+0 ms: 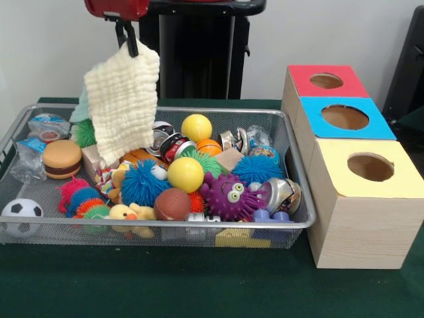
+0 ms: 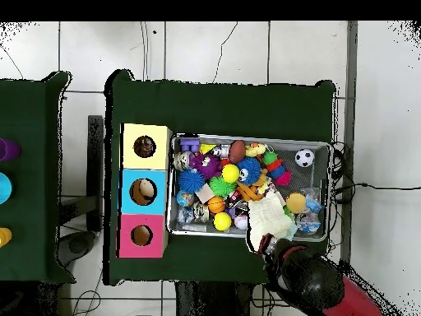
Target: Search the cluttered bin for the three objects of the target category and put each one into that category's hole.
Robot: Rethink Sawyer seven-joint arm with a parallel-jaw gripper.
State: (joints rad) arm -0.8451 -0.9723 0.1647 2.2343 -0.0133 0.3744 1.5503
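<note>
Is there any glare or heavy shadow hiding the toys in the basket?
Front view: even light, small highlights on the yellow balls, and the hanging cream cloth hides toys behind it. Overhead view: the mesh basket is evenly lit, without heavy shadow.

Evenly lit from above, bright, without harsh glare. Soft shadows under the wire bin (image 1: 299, 173) and beside the wooden boxes (image 1: 358, 218) on the green bench (image 1: 199, 285). Mild softness throughout.
</note>
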